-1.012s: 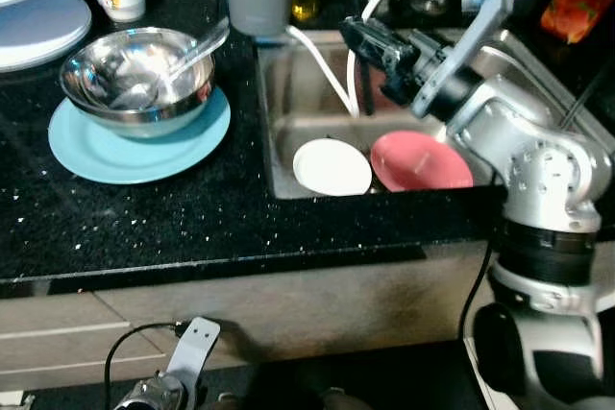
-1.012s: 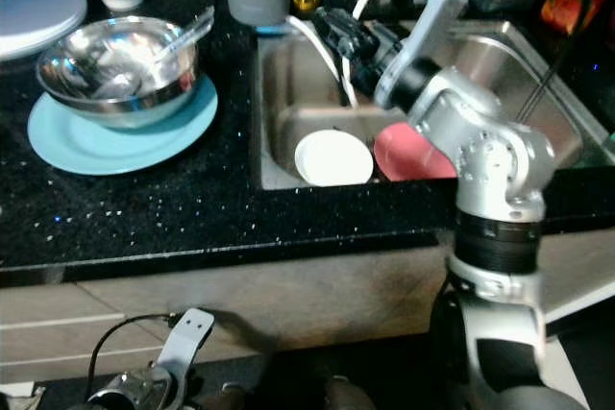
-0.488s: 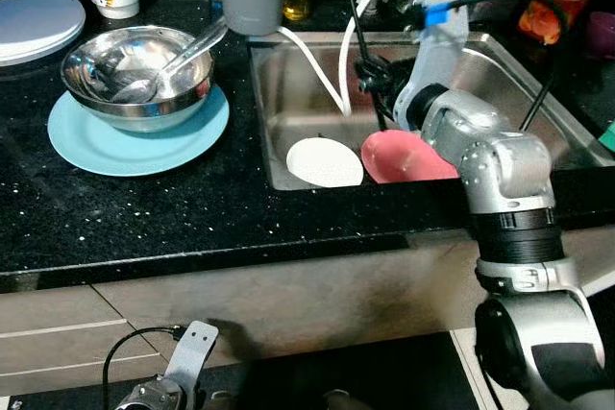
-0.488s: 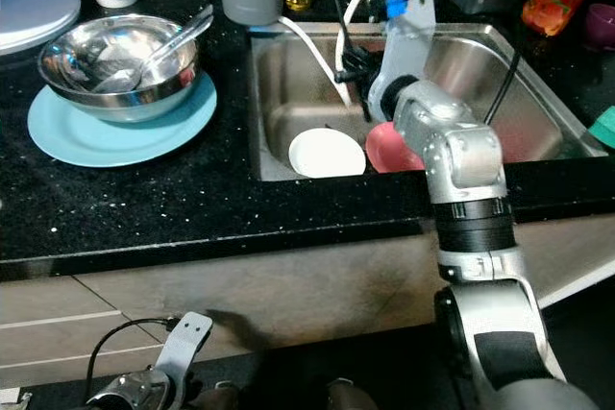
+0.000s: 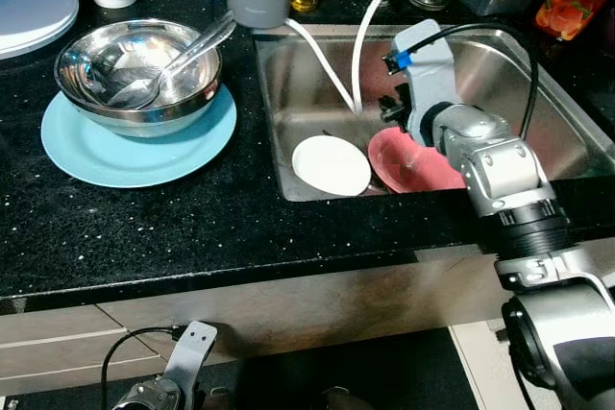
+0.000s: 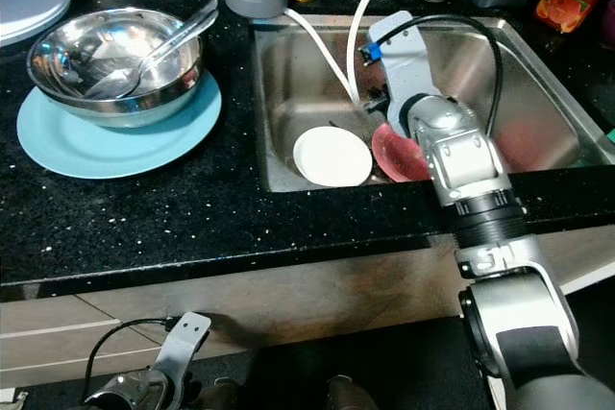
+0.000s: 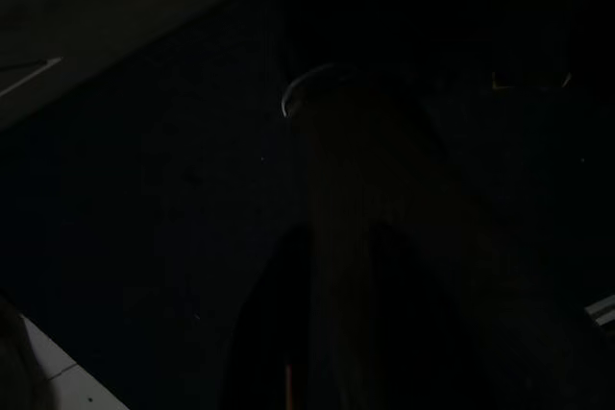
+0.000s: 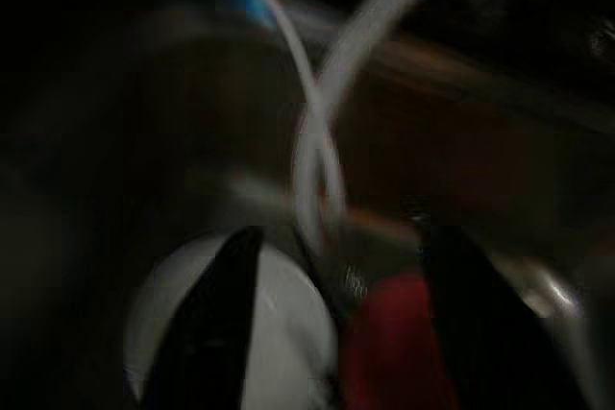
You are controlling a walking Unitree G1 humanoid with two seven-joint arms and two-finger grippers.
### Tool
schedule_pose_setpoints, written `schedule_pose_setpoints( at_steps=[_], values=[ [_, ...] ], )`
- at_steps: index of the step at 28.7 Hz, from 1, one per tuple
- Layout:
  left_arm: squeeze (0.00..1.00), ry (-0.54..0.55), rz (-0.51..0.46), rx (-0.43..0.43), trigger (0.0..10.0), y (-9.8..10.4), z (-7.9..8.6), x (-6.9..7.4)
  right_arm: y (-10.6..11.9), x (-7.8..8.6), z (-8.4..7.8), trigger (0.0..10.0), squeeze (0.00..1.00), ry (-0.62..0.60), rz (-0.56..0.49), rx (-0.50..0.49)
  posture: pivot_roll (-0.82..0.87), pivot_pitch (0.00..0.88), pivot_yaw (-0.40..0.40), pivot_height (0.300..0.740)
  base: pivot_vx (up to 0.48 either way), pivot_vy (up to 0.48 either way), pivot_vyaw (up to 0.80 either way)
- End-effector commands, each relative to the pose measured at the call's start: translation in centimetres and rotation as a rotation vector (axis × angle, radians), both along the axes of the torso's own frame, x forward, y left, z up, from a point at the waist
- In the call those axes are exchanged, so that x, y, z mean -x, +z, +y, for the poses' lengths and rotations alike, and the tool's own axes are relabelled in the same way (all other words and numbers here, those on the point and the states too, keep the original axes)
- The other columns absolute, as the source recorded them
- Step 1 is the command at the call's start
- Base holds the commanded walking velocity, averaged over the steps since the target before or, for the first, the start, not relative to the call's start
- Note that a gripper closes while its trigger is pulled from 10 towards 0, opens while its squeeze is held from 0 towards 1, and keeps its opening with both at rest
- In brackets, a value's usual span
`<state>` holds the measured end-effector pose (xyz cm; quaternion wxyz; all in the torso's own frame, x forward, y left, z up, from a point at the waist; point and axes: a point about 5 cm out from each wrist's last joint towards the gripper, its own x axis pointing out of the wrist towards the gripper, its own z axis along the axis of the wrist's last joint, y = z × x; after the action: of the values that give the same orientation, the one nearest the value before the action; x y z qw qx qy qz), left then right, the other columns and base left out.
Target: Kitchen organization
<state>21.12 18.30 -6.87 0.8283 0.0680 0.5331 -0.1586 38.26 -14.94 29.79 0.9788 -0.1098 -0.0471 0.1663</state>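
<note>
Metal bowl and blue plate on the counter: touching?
Touching. In the left eye view the metal bowl sits directly on the blue plate, whose rim shows around it.

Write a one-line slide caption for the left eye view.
Right gripper lowered into the steel sink above a red plate and white plate; bowl on blue plate beside it.

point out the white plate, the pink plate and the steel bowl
white plate (image 5: 331, 164), left eye view, its middle
pink plate (image 5: 423, 168), left eye view, its visible face
steel bowl (image 6: 58, 93), right eye view, its outer wall
</note>
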Motion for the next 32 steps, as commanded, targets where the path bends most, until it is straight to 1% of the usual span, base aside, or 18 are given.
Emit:
schedule_pose_setpoints(
  at_steps=[1,2,3,4,6,7,10,12,15,17,22,25,28,30,31,32],
  values=[
    [0.0,-0.001,0.036,-0.002,10.0,-0.5,0.0,0.9,1.2,0.5,0.1,10.0,0.59,0.044,-0.063,-0.081,0.04,0.147,-0.066,0.74,0.0,0.0,0.0],
    [0.0,0.001,0.033,-0.005,10.0,-0.5,0.0,0.9,1.6,0.7,0.4,10.0,0.0,0.072,-0.076,-0.133,0.04,0.147,-0.065,0.74,0.0,0.0,0.0],
    [0.0,0.004,0.029,-0.008,10.0,-0.5,0.0,0.8,1.9,0.8,0.6,10.0,0.0,0.098,-0.082,-0.18,0.04,0.147,-0.064,0.74,0.0,0.0,0.0],
    [0.0,0.01,0.019,-0.018,10.0,-0.4,0.1,0.7,2.3,1.1,1.0,10.0,0.0,0.147,-0.094,-0.259,0.04,0.147,-0.063,0.74,0.0,0.0,0.0],
    [0.0,0.017,0.01,-0.026,10.0,-0.4,0.2,0.6,2.3,1.3,1.3,10.0,0.0,0.184,-0.103,-0.312,0.04,0.142,-0.057,0.74,0.0,0.0,0.0],
    [0.0,0.017,0.01,-0.026,10.0,-0.4,0.2,0.6,2.3,1.3,1.3,10.0,0.0,0.184,-0.103,-0.312,0.04,0.142,-0.057,0.74,0.0,0.0,0.0],
    [0.0,0.059,-0.026,-0.035,10.0,-0.3,0.5,0.4,2.0,1.9,2.1,10.0,0.0,0.219,-0.118,-0.319,0.04,0.139,-0.04,0.74,0.0,0.0,0.0],
    [0.0,0.055,-0.035,-0.043,10.0,-0.2,0.6,0.3,1.9,2.0,2.3,10.0,0.0,0.223,-0.12,-0.32,0.04,0.139,-0.034,0.74,0.0,0.0,0.0],
    [0.0,0.043,-0.04,-0.064,10.0,-0.2,0.9,0.3,1.8,2.5,2.5,10.0,0.0,0.238,-0.129,-0.342,0.03,0.135,-0.019,0.74,0.0,-0.38,0.0],
    [0.0,0.065,-0.045,-0.069,10.0,-0.2,1.3,0.4,1.8,2.8,2.6,10.0,0.0,0.243,-0.134,-0.352,0.02,0.135,-0.006,0.74,0.0,-0.424,0.0],
    [0.0,0.104,-0.043,-0.092,10.0,-0.2,2.0,0.6,1.7,3.3,2.7,10.0,0.0,0.254,-0.143,-0.37,0.02,0.135,0.015,0.74,0.0,0.0,0.0],
    [0.0,0.118,-0.045,-0.104,10.0,-0.3,2.2,0.8,1.0,3.6,3.1,10.0,0.0,0.273,-0.13,-0.388,0.03,0.124,0.014,0.74,0.0,0.0,0.0],
    [0.0,0.148,-0.054,-0.115,10.0,-0.3,2.4,0.8,-0.2,4.2,3.9,10.0,0.0,0.309,-0.107,-0.425,0.04,0.111,0.01,0.74,0.0,0.0,0.0],
    [0.0,0.17,-0.058,-0.128,10.0,-0.3,2.6,0.9,-0.6,4.7,4.5,10.0,0.0,0.341,-0.108,-0.475,0.06,0.099,0.008,0.74,0.0,0.0,0.0],
    [0.0,0.183,-0.06,-0.132,10.0,-0.4,2.6,0.9,-0.8,5.0,4.8,10.0,0.0,0.363,-0.114,-0.52,0.06,0.081,0.006,0.74,0.0,0.0,0.0],
    [0.0,0.193,-0.061,-0.135,10.0,-0.4,2.6,1.0,-0.9,5.3,5.0,10.0,0.0,0.377,-0.119,-0.552,0.06,0.081,0.006,0.74,0.0,0.0,0.0]
  ],
)
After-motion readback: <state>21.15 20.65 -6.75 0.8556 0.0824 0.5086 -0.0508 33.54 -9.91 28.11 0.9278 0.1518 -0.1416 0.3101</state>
